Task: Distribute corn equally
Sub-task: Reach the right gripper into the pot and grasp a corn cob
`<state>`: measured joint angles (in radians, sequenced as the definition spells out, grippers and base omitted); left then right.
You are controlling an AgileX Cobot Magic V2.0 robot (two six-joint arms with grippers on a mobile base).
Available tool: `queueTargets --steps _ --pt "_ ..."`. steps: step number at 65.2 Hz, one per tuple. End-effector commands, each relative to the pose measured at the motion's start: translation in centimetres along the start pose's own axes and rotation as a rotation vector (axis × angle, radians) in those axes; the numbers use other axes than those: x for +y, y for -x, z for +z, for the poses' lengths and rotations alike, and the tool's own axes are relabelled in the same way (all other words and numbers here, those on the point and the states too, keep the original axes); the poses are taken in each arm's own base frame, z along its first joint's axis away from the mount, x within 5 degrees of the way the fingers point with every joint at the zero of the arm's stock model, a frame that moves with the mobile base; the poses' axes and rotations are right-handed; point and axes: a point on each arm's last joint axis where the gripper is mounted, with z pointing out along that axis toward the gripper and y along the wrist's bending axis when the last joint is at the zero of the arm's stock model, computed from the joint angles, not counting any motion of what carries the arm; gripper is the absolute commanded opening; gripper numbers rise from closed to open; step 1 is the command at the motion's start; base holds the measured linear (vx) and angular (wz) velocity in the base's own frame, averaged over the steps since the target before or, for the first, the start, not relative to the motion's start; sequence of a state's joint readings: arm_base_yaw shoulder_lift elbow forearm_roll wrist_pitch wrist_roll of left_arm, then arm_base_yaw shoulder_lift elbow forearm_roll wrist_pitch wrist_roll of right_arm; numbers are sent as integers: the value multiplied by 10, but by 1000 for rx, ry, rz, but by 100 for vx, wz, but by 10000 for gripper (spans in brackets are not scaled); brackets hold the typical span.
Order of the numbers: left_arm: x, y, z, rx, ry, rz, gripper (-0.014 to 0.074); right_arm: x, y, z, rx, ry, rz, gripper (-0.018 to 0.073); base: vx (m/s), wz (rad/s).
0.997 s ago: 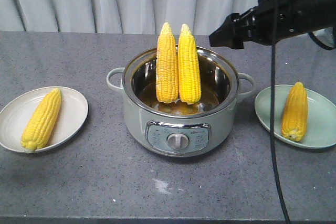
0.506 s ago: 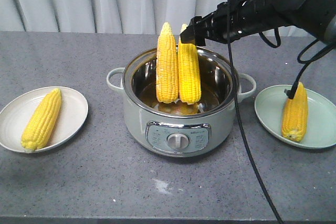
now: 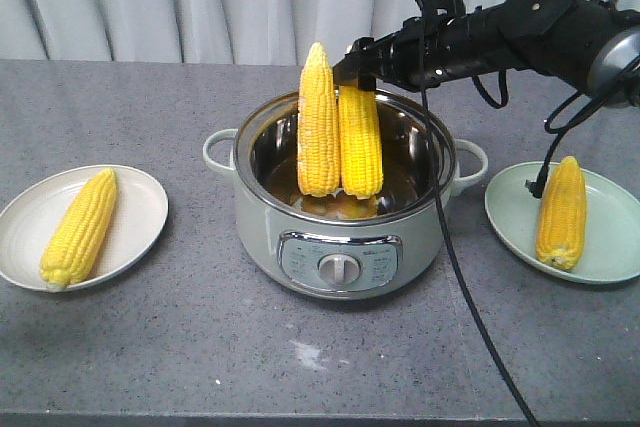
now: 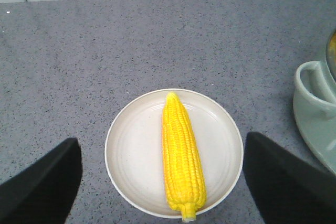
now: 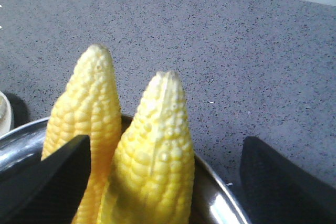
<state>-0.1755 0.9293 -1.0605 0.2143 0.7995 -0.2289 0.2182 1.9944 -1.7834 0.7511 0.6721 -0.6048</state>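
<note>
Two corn cobs stand upright, side by side, in the steel pot (image 3: 340, 217): the left cob (image 3: 319, 127) and the right cob (image 3: 360, 142). My right gripper (image 3: 356, 63) is open at the right cob's tip; in the right wrist view this cob (image 5: 155, 156) rises between the spread fingers (image 5: 58, 174), untouched, with the other cob (image 5: 86, 103) beside it. A third cob (image 3: 80, 227) lies on the white plate (image 3: 140, 209), and a fourth (image 3: 561, 212) on the green plate (image 3: 610, 232). My left gripper (image 4: 161, 141) hovers open above the white plate's cob (image 4: 181, 156).
The pot has side handles (image 3: 218, 147) and a front control knob (image 3: 339, 269). The left handle (image 4: 315, 93) shows at the left wrist view's right edge. A black cable (image 3: 460, 277) hangs from the right arm in front of the pot. Curtains close off the back of the table.
The right arm has swung left from beside the pot's right handle to the tip of the right standing cob. The cobs and plates have not moved.
</note>
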Motion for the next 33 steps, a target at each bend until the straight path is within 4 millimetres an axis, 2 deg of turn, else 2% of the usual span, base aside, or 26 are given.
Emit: queueTargets --steps 1,10,33 --pt "0 12 -9 -103 -13 -8 588 11 27 -27 -130 -8 -20 551 0 0" --pt "0 12 -9 -103 -13 -8 588 11 27 -27 -130 -3 -15 490 0 0" --pt "0 12 -9 -103 -13 -8 588 13 24 -26 -103 16 -17 263 0 0"
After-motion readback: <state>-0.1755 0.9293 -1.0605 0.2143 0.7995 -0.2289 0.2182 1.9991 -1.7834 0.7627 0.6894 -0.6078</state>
